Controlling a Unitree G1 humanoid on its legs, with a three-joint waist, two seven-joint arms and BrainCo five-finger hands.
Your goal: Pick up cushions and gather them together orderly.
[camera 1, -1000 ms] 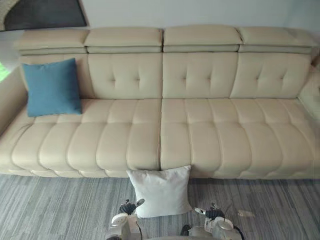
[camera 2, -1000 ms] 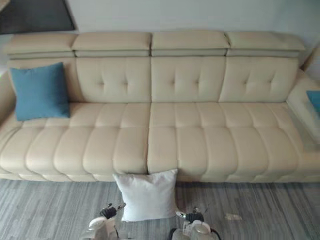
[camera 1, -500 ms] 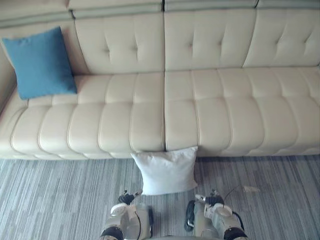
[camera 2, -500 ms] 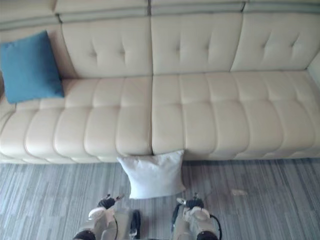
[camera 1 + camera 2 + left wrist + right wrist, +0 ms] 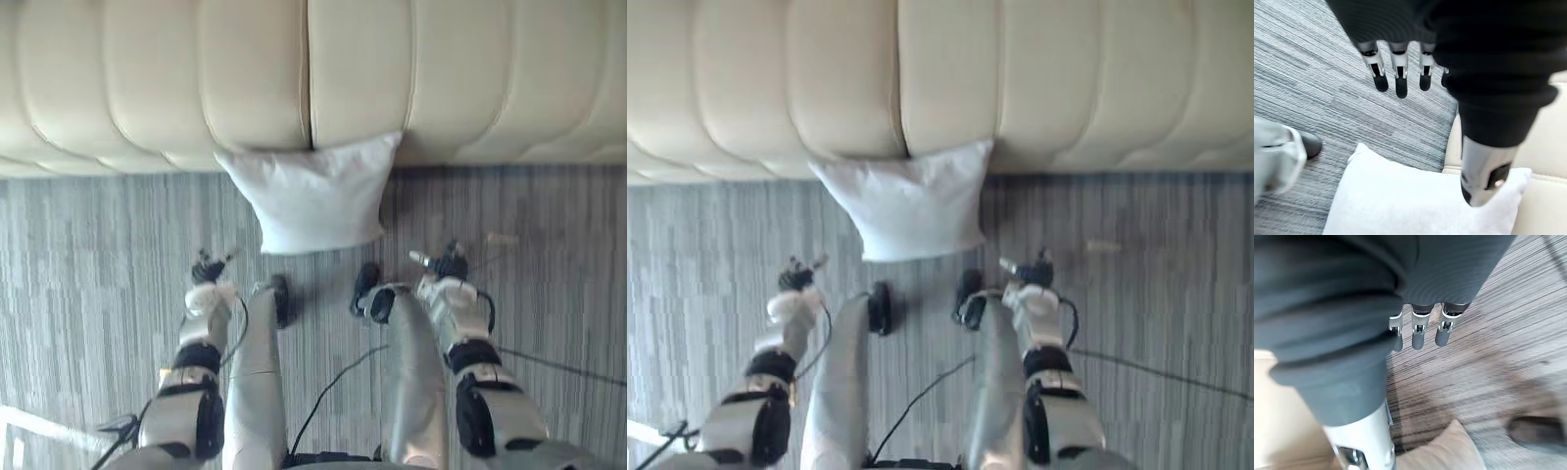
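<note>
White cushion [image 5: 313, 196] is seen on carpet [image 5: 98, 245], propped vs. sofa [image 5: 255, 69] front, top edge running L–R. It's placed far of both hands, centred btwn them; neither is judged clearly nearer. Fingers of left hand [image 5: 204, 284] & right hand [image 5: 443, 279] are held straight, nothing gripped.

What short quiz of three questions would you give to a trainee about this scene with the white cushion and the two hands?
1. Fill in: the white cushion stands on the grey carpet and leans against the front of the cream ____.
2. True or false: the right hand is curled round the cushion.
3. Choose one. The left hand has its fingers: A) straight, holding nothing; B) pinching the cushion; C) curled into a fist.
Key: 1 sofa; 2 false, it hovers open above the carpet; 3 A.
</note>
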